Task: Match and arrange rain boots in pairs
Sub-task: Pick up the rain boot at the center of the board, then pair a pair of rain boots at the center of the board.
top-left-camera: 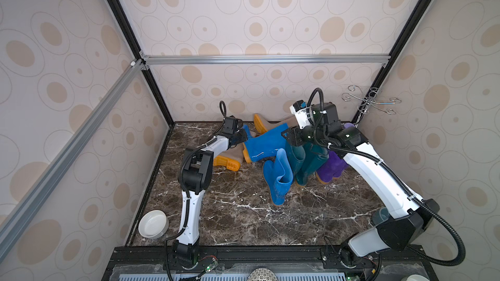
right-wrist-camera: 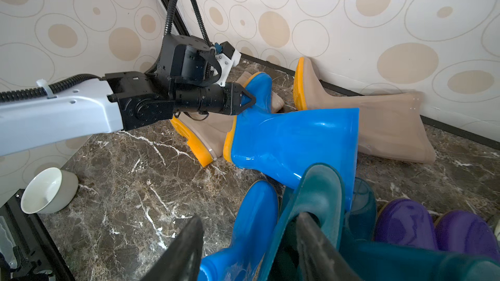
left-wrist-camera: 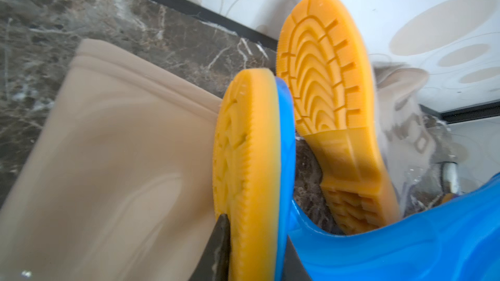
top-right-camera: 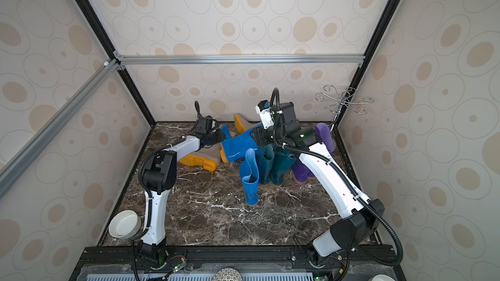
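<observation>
Blue boot [right-wrist-camera: 292, 141] toe pinched by left fingers [right-wrist-camera: 250, 98]; right fingers [right-wrist-camera: 186, 250]: grip unclear; front marble [top-left-camera: 243, 212] open.

Lying on sides: blue boot [top-left-camera: 267, 141], 2 beige [right-wrist-camera: 384, 128]. Upright, clustered: 2nd blue [top-left-camera: 278, 182], 2 teal [top-left-camera: 308, 163], 2 purple [top-left-camera: 331, 167].

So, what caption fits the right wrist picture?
Left gripper pinches the fallen blue boot by its toe, two beige boots lying beside it.

White-veined dark marble floor [top-left-camera: 243, 212] meets walls [top-left-camera: 270, 22] papered with beige ovals, framed by aluminium rails [top-left-camera: 270, 59].
</observation>
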Controlling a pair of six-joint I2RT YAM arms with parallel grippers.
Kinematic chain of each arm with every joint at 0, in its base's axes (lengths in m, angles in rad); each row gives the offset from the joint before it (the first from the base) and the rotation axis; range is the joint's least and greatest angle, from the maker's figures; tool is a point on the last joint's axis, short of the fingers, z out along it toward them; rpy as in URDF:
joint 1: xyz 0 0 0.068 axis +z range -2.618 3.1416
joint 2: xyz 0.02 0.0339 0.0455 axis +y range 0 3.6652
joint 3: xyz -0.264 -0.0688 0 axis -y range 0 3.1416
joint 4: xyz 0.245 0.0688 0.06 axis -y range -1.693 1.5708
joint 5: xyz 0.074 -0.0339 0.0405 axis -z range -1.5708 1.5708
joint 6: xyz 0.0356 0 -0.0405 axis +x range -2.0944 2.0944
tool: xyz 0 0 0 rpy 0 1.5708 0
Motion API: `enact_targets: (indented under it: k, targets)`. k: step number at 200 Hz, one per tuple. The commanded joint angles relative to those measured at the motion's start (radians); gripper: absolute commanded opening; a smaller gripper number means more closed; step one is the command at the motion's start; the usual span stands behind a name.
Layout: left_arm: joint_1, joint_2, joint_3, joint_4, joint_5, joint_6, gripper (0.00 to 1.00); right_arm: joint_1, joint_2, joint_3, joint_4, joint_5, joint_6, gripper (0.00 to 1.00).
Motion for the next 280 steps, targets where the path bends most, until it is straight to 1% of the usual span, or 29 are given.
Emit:
enact_targets:
  k: [1, 19, 44, 50, 67, 94, 116, 156, 164, 180, 197, 210, 231, 251, 280]
  targets:
    - [0.041, -0.108, -0.075, 0.229, 0.138, -0.076, 0.08, 0.003, -0.037, -0.009, 0.017, 0.01, 0.014, 0.58]
    - [0.064, -0.155, -0.142, 0.284, 0.158, -0.101, 0.06, 0.003, -0.033, -0.012, 0.017, 0.006, 0.019, 0.58]
    - [0.09, -0.191, -0.188, 0.363, 0.181, -0.14, 0.05, 0.003, -0.019, -0.002, 0.01, 0.004, 0.011, 0.58]
    - [0.097, -0.199, -0.2, 0.385, 0.219, -0.155, 0.04, 0.003, -0.017, 0.003, 0.009, 0.005, 0.009, 0.58]
    - [0.114, -0.231, -0.24, 0.455, 0.243, -0.207, 0.04, 0.003, -0.013, 0.018, 0.01, 0.009, 0.009, 0.58]
    - [0.133, -0.274, -0.27, 0.534, 0.289, -0.272, 0.04, 0.002, -0.001, 0.043, 0.005, -0.002, 0.015, 0.59]
    - [0.145, -0.318, -0.292, 0.578, 0.29, -0.303, 0.03, 0.001, 0.001, 0.052, 0.014, -0.012, 0.023, 0.59]
    - [0.17, -0.378, -0.292, 0.583, 0.289, -0.311, 0.03, 0.001, 0.007, 0.055, 0.049, -0.024, 0.046, 0.62]
    - [0.172, -0.388, -0.292, 0.588, 0.294, -0.318, 0.03, 0.001, 0.009, 0.054, 0.06, -0.028, 0.053, 0.65]
    - [0.178, -0.402, -0.294, 0.608, 0.311, -0.344, 0.03, 0.001, 0.018, 0.053, 0.072, -0.038, 0.06, 0.65]
    - [0.178, -0.425, -0.295, 0.612, 0.327, -0.357, 0.03, 0.001, 0.027, 0.059, 0.085, -0.055, 0.064, 0.68]
    - [0.178, -0.444, -0.3, 0.61, 0.338, -0.363, 0.03, 0.001, 0.031, 0.053, 0.106, -0.069, 0.073, 0.72]
    - [0.181, -0.48, -0.312, 0.592, 0.343, -0.352, 0.02, 0.001, 0.043, 0.05, 0.136, -0.055, 0.085, 0.72]
    - [0.184, -0.52, -0.329, 0.564, 0.32, -0.318, 0.02, -0.001, 0.054, 0.052, 0.17, -0.036, 0.095, 0.73]
    - [0.195, -0.567, -0.35, 0.554, 0.295, -0.304, 0.02, -0.003, 0.092, 0.086, 0.17, -0.021, 0.106, 0.73]
